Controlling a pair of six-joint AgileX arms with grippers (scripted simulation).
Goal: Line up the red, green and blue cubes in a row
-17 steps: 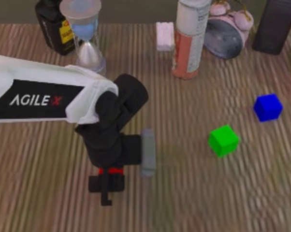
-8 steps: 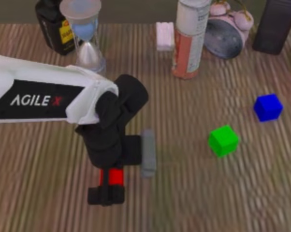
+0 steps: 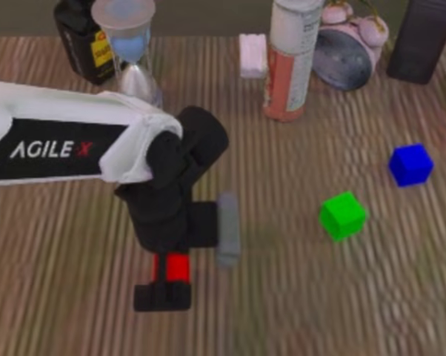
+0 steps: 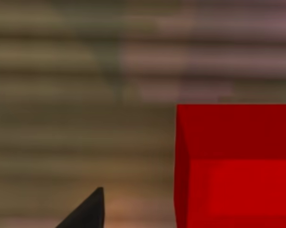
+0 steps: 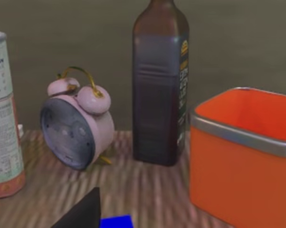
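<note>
The red cube [image 3: 177, 267] lies on the table left of centre, near the front edge. My left gripper [image 3: 164, 297] hangs straight over it. In the left wrist view the red cube [image 4: 233, 166] fills the frame's side, and a clear gap separates it from the one black fingertip [image 4: 88, 213] that shows, so the left gripper [image 4: 184, 223] is open. The green cube [image 3: 342, 215] and the blue cube [image 3: 410, 164] sit apart on the right. My right gripper [image 5: 126, 223] is parked outside the top view, open, with the blue cube [image 5: 117, 222] just beyond its fingertip [image 5: 83, 211].
Along the back stand a black bottle [image 3: 86, 37], an hourglass [image 3: 134, 52], a pale ridged block [image 3: 253, 53], a can [image 3: 293, 59], an alarm clock [image 3: 349, 48] and a dark bottle [image 3: 423, 37]. An orange container [image 5: 243, 156] stands at the right edge.
More of the red cube shows under my left wrist than a second ago, and the gripper's black tip has shifted slightly toward the front edge. The green and blue cubes have not moved.
</note>
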